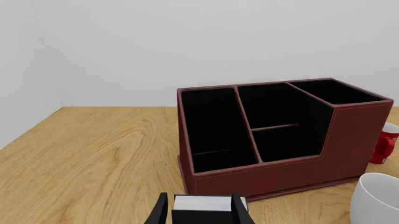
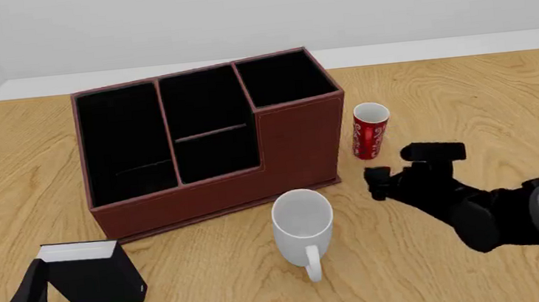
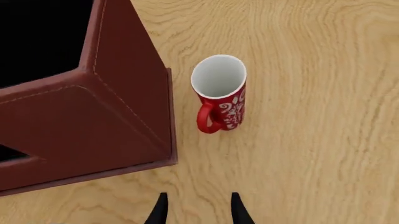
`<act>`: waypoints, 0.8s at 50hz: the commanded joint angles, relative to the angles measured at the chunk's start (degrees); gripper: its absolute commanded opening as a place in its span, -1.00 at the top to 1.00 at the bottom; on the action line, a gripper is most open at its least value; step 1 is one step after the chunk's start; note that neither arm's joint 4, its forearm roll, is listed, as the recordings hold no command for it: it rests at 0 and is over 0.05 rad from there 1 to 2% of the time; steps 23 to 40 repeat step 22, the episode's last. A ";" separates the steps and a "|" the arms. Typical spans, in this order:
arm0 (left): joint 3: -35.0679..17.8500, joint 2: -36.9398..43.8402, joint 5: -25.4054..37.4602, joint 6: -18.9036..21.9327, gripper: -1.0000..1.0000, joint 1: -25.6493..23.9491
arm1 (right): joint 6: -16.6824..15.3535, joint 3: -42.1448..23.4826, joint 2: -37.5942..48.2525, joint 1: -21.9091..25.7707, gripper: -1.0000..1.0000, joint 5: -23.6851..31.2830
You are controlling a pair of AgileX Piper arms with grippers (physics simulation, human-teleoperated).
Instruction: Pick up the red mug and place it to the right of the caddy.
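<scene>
The frame edge is cropping the red mug [image 1: 385, 144] in left wrist view. The frame edge is cropping the white mug [image 1: 377, 198] there.

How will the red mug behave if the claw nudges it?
The red mug looks tall and narrow, so a high nudge would probably tip it. Its rigid-looking, glossy wall may slip in a grip. Its handle would likely stop it rolling far.
</scene>
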 commanded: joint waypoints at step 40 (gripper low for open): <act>0.00 0.00 0.00 0.00 -1.00 0.00 | 1.17 31.26 -90.76 1.25 -1.00 52.70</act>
